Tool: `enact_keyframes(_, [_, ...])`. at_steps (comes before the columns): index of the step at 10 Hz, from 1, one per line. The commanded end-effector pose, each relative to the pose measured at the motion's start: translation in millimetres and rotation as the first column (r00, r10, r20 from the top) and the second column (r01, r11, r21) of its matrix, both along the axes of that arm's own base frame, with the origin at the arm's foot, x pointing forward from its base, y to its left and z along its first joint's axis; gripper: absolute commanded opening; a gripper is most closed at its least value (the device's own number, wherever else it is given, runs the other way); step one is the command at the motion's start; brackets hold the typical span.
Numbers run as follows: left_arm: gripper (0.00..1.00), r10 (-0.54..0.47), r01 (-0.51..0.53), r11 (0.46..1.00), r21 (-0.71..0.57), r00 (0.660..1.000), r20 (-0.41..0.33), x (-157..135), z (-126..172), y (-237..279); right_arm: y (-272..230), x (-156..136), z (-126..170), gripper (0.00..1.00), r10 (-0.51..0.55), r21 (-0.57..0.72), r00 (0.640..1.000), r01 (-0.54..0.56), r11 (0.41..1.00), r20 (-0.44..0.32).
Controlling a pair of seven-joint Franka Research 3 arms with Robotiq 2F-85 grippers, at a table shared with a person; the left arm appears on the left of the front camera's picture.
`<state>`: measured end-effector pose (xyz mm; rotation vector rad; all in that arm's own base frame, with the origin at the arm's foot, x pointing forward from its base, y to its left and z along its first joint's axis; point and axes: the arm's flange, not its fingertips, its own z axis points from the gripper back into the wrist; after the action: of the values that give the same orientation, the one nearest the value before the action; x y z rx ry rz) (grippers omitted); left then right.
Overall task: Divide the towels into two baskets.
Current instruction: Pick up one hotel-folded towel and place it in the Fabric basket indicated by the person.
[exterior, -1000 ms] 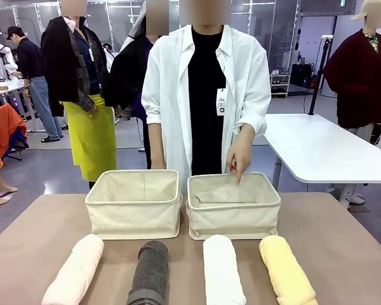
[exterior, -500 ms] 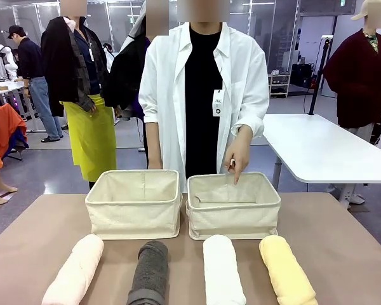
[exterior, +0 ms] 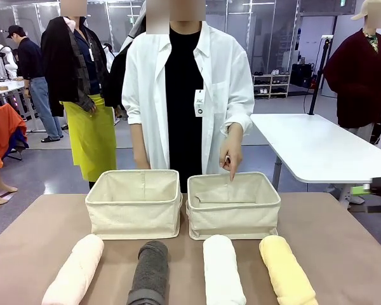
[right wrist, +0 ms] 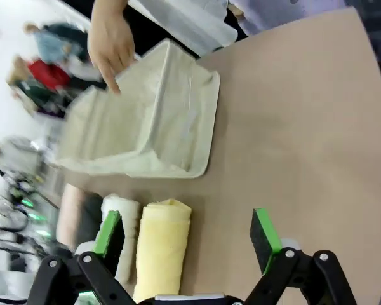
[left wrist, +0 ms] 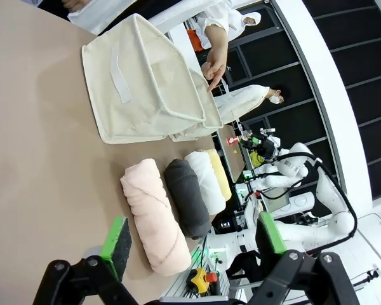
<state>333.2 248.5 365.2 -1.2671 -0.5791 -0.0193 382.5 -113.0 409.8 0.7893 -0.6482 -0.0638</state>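
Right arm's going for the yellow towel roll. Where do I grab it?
Probably at mid-length, closing across the yellow towel from straight above: it lies flat on the table, a soft roll, with the white towel close on its left.

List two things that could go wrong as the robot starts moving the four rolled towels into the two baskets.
1. The person's hand hangs over the far rim of the right basket, pointing into it. The right gripper, open now, might meet the hand if it lowers a towel there.
2. The white towel and yellow towel lie close side by side, so a wide grasp could catch or drag both.
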Motion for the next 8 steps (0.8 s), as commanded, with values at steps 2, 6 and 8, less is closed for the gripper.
enact_keyframes(2, [1.00, -0.001, 0.001, 1.000, 0.005, 1.000, 0.009, -2.8, 3.3, 1.7, 99.2, -18.9, -6.6, 1.00, 0.074, -0.253, 0.995, -0.087, 0.964, -0.062])
enact_keyframes(6, [1.00, -0.001, 0.001, 1.000, 0.005, 1.000, 0.009, -2.8, 3.3, 1.7, 169.0, -34.8, -27.4, 1.00, 0.185, -0.426, 0.966, -0.246, 0.871, -0.180])
enact_keyframes(8, [1.00, -0.001, 0.001, 1.000, 0.005, 1.000, 0.009, -2.8, 3.3, 1.7, 181.5, -46.0, -30.6, 1.00, 0.182, -0.460, 0.952, -0.280, 0.843, -0.246])
